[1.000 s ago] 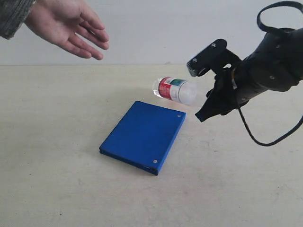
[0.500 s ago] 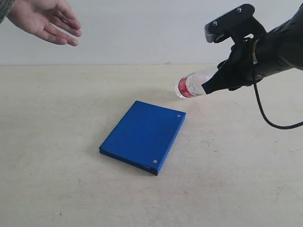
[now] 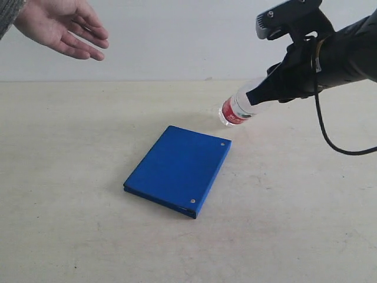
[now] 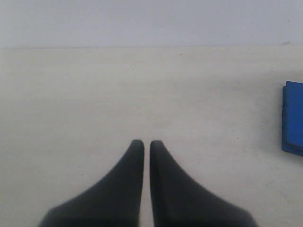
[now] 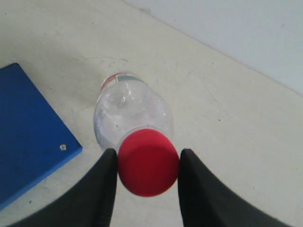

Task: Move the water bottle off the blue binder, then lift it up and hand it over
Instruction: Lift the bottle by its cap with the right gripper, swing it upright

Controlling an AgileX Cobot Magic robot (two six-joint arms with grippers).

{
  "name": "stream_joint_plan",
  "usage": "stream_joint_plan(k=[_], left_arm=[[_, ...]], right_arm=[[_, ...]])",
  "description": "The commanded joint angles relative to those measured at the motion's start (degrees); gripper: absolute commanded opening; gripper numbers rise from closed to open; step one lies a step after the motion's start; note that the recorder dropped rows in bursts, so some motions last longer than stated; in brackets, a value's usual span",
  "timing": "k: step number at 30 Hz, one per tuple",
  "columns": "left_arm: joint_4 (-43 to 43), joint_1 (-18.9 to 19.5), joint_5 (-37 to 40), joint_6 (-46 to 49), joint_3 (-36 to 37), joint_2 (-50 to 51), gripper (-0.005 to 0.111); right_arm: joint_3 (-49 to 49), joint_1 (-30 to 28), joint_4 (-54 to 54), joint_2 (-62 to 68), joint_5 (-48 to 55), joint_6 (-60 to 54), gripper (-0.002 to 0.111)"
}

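My right gripper (image 3: pixel 260 95) is shut on the red cap (image 5: pixel 148 168) of the water bottle (image 3: pixel 237 109). The clear bottle hangs in the air, tilted with its base down toward the table, past the far right corner of the blue binder (image 3: pixel 177 169). Its label (image 5: pixel 119 78) shows at the far end in the right wrist view, with a corner of the blue binder (image 5: pixel 26 130) beside it. Nothing lies on the binder, which rests flat on the table. My left gripper (image 4: pixel 147 142) is shut with nothing in it, well above bare table; the binder's edge (image 4: pixel 294 124) shows at that view's side.
A person's open hand (image 3: pixel 62 26) reaches in, palm up, at the far left of the exterior view, well above the table. The pale tabletop (image 3: pixel 70 194) runs back to a plain wall. A black cable (image 3: pixel 330 144) loops under the right arm.
The right gripper has carried the bottle up and to the right, and its base now points down. The hand drew back to the left. The binder has not moved.
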Motion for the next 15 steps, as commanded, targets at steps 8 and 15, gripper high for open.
stream_joint_plan(k=[8,15], left_arm=[[-0.06,-0.45,0.01,0.03,-0.03,-0.15,0.004],[-0.06,-0.45,0.01,0.03,-0.03,-0.15,0.004]], right_arm=[[-0.25,-0.3,-0.47,-0.39,-9.39,0.99,0.0],[-0.25,-0.3,-0.47,-0.39,-13.33,0.78,0.0]])
